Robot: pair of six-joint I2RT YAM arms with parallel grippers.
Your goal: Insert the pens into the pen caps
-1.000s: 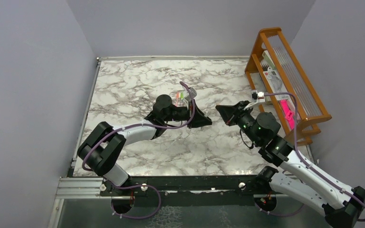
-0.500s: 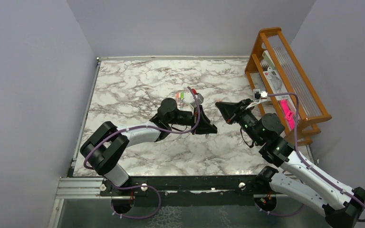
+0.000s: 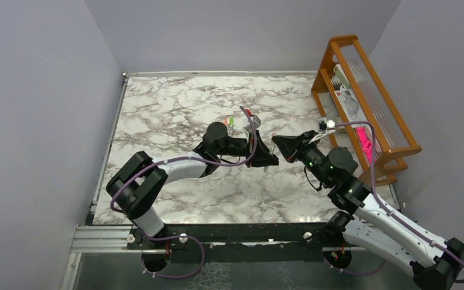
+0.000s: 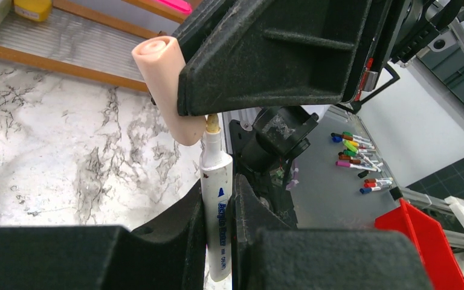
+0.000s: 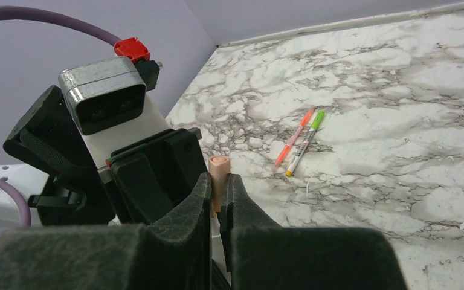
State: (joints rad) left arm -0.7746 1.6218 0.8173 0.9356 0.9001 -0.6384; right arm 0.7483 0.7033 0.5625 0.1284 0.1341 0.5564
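You see your left gripper (image 4: 219,208) pinching a white pen (image 4: 215,175) at lower centre, its tip just beside the tan cap (image 4: 168,84), which your right gripper (image 5: 219,193) squeezes. 2 more pens (image 5: 294,138) lie on the table (image 5: 399,90).

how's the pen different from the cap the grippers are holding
The pen is long, thin and white with blue print; the cap is short, stubby and peach. The pen sits in the left gripper, the cap in the right gripper. Seen from the left wrist, the pen stands upright and the cap leans. Both are clamped, close together.
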